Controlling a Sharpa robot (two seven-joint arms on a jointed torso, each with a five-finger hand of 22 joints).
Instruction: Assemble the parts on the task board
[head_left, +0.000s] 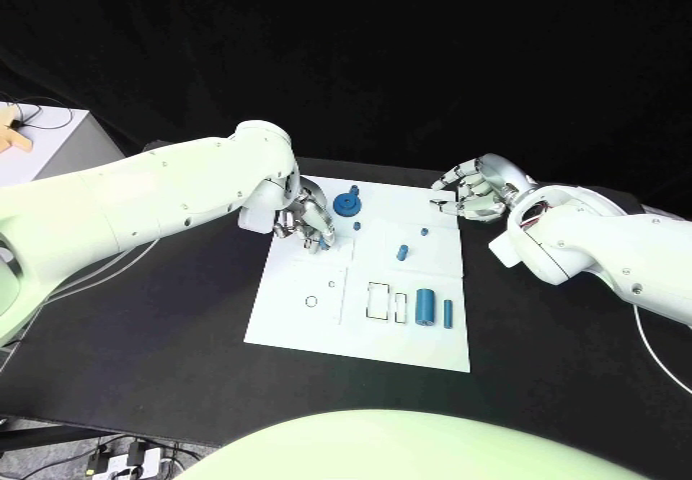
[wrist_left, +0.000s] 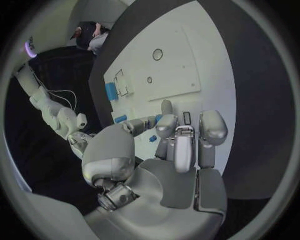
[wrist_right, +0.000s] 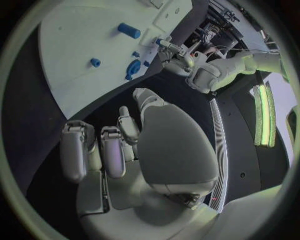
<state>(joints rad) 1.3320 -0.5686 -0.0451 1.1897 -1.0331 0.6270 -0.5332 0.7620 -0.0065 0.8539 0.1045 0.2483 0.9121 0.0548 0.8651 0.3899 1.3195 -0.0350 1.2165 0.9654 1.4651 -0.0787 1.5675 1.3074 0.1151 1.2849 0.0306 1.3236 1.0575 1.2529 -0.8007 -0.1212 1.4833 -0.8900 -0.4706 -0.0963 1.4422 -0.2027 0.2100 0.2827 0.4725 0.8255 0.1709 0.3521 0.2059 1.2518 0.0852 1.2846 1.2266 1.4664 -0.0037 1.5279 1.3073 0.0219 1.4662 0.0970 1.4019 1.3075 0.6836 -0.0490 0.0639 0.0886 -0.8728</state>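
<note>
Left hand (head_left: 306, 222) hovers at the board's (head_left: 289, 320) upper left, thumb and finger pinching a small blue piece; right hand (head_left: 476, 190) curled empty past the top-right corner; gear (head_left: 348, 204) beside the left fingers could easily get knocked aside.

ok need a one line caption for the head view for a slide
Left hand over the white task board's far left corner beside a blue gear; right hand hovers at its far right corner.

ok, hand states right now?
Left hand: over the task board, thumb and finger closed on a small blue piece.
Right hand: fingers curled in, holding nothing.
</note>
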